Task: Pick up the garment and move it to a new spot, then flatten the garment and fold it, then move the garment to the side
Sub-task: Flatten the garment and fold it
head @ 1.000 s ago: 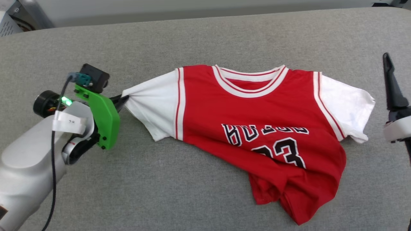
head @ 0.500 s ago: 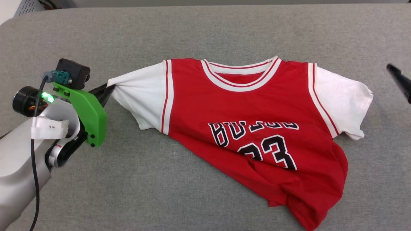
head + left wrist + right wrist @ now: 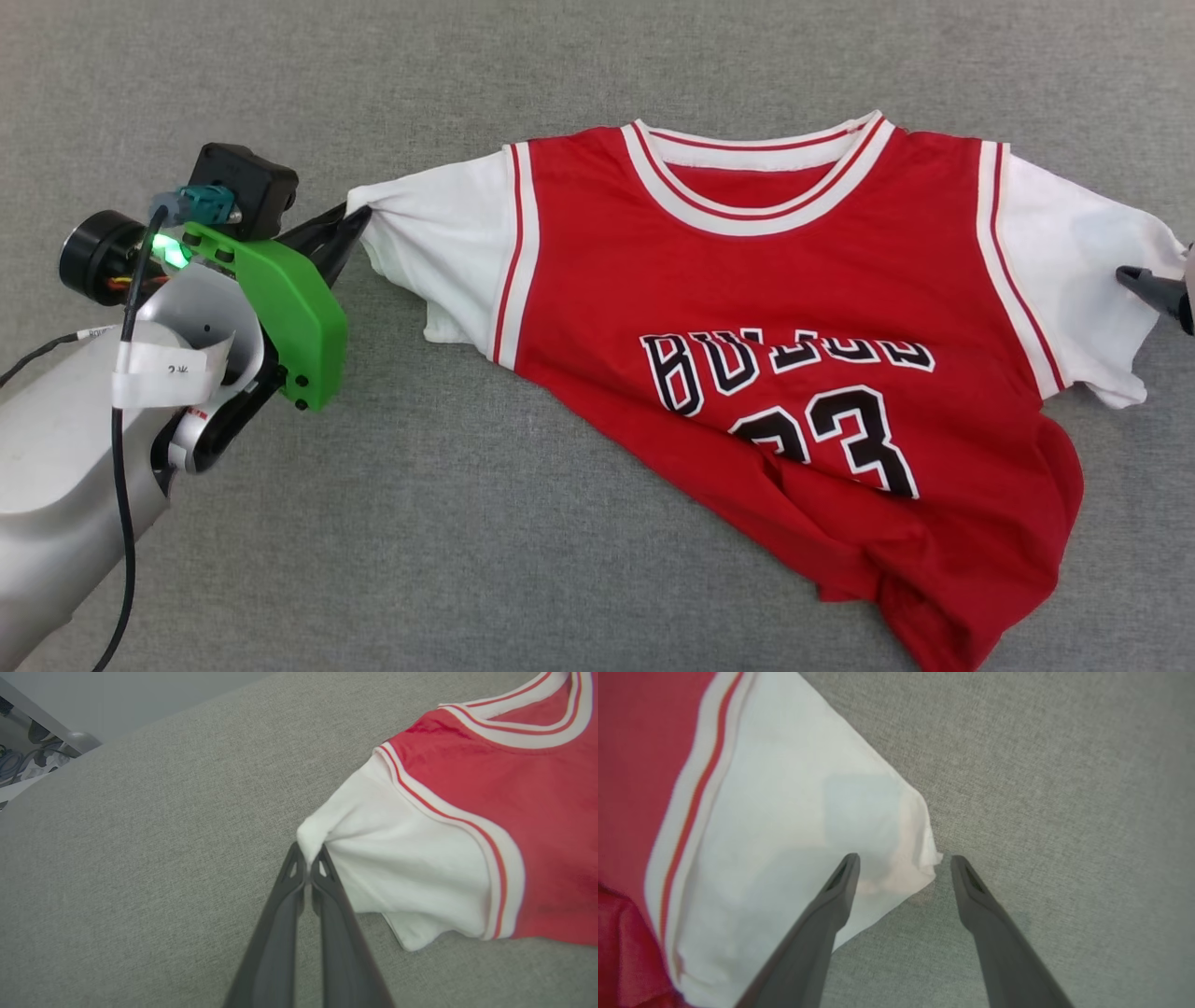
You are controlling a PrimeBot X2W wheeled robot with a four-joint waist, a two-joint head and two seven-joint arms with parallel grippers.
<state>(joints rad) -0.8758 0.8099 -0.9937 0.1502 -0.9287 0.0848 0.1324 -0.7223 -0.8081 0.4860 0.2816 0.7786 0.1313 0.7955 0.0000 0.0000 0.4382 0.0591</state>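
My view cuts garment [image 3: 794, 308] hem at 5 o'clock, lettering creased, left pincer [image 3: 308, 858] pinching sleeve [image 3: 397, 858], right pincer [image 3: 904, 857] spread, grey tabletop [image 3: 467, 523].

Left gripper [image 3: 358, 220] reaches in from lower left, jaws clamped on the garment [image 3: 794, 308]; right gripper [image 3: 903, 859] jaws stand wide apart.

The light is bright, even and soft, it seems from above, and shadows are weak. The head view is sharp; only a thin shadow lies along the lower edge of the garment [image 3: 794, 308], toward 6 o'clock. A green lamp [image 3: 169, 249] glows at 9 o'clock with a little glare. The left wrist view bends the worktop [image 3: 140, 858] edge at 11 o'clock. The right wrist view is blurred; its white sleeve [image 3: 784, 812] is almost washed out, with a grey shadow near the right pincer [image 3: 904, 857].
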